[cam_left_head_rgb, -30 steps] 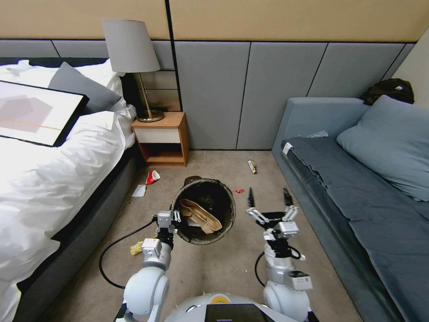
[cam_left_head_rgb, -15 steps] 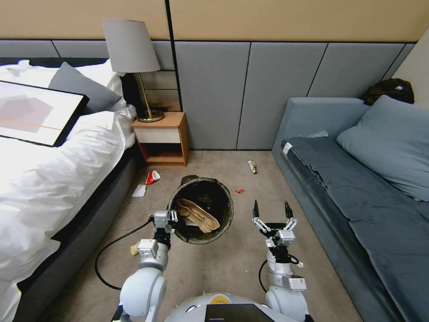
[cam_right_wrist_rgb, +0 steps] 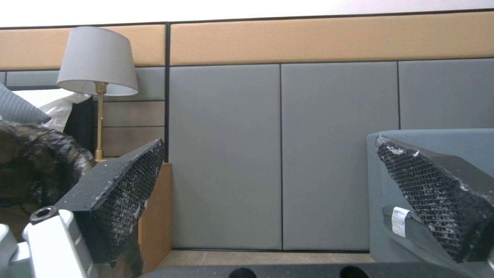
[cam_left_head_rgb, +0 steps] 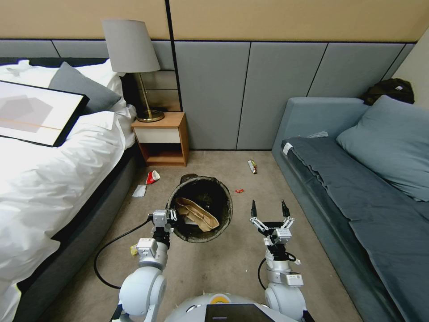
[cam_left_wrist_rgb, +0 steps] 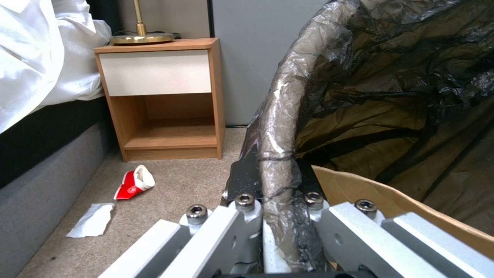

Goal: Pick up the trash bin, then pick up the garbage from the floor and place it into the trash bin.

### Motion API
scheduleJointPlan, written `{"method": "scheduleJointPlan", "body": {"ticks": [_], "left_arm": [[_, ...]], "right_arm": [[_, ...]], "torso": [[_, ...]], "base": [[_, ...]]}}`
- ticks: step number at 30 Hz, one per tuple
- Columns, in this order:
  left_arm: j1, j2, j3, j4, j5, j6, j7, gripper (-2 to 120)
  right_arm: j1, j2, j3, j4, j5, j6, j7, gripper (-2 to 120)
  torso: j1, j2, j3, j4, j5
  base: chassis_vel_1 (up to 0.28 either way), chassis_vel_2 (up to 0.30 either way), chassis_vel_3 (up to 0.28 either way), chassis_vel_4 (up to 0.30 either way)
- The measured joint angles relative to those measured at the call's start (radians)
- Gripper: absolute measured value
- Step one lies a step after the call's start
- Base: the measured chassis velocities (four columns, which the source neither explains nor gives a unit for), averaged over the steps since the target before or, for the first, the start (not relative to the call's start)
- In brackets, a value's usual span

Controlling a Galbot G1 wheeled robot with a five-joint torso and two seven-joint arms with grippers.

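The trash bin [cam_left_head_rgb: 227,202], lined with a black bag, hangs tilted above the carpet with its mouth facing me. My left gripper [cam_left_head_rgb: 171,217] is shut on its near-left rim [cam_left_wrist_rgb: 280,127]; the left wrist view shows the left gripper [cam_left_wrist_rgb: 278,216] clamping the bag-covered rim. A tan paper bag [cam_left_head_rgb: 197,213] lies inside. My right gripper [cam_left_head_rgb: 268,208] stands open and holds nothing, right of the bin; in its wrist view the right gripper [cam_right_wrist_rgb: 278,193] faces the wall. On the floor lie a red-and-white carton [cam_left_head_rgb: 153,176], white paper [cam_left_head_rgb: 139,191], a red scrap [cam_left_head_rgb: 239,191], a wrapper [cam_left_head_rgb: 252,166] and a yellow wrapper [cam_left_head_rgb: 133,249].
A bed [cam_left_head_rgb: 49,179] borders the left side and a grey sofa [cam_left_head_rgb: 357,201] the right. A wooden nightstand [cam_left_head_rgb: 163,141] with a lamp [cam_left_head_rgb: 132,49] stands at the back wall. Bare carpet runs between them. A black cable [cam_left_head_rgb: 105,250] loops by my left arm.
My right gripper has moved down, still open. The left arm has shifted the bin slightly left.
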Motion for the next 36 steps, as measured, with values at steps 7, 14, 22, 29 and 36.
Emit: {"method": "scheduleJointPlan", "body": {"ticks": [7, 14, 22, 29, 36], "left_arm": [[0.000, 0.000, 0.004, 0.001, 0.005, -0.001, 0.000, 0], [0.002, -0.002, 0.006, 0.002, 0.008, -0.001, 0.000, 0], [0.005, 0.001, 0.003, 0.001, 0.010, -0.002, -0.001, 0], [0.006, 0.001, 0.009, -0.003, 0.011, -0.002, -0.001, 0], [0.007, 0.003, 0.010, -0.008, 0.011, -0.003, -0.002, 0]], "right_arm": [[0.002, 0.003, -0.001, -0.004, -0.001, 0.000, -0.001, 100], [0.007, 0.004, -0.008, -0.009, -0.002, -0.002, -0.001, 100], [0.011, 0.002, -0.012, -0.014, -0.002, -0.002, -0.005, 100], [0.010, -0.001, -0.012, -0.009, -0.001, -0.003, -0.005, 100], [0.008, -0.005, -0.009, -0.005, -0.001, -0.004, -0.006, 100]], "torso": [[0.000, 0.000, 0.000, 0.0000, -0.0001], [0.000, 0.000, 0.000, -0.0001, 0.0000], [0.000, 0.000, 0.000, -0.0001, 0.0001], [0.000, 0.000, 0.000, 0.0000, 0.0001], [0.000, 0.000, 0.000, 0.0001, 0.0004]], "base": [[-0.074, 0.064, 0.065, -0.070], [-0.191, 0.194, 0.211, -0.172], [-0.192, 0.193, 0.194, -0.188], [-0.168, 0.181, 0.171, -0.186], [-0.197, 0.194, 0.177, -0.197]]}}
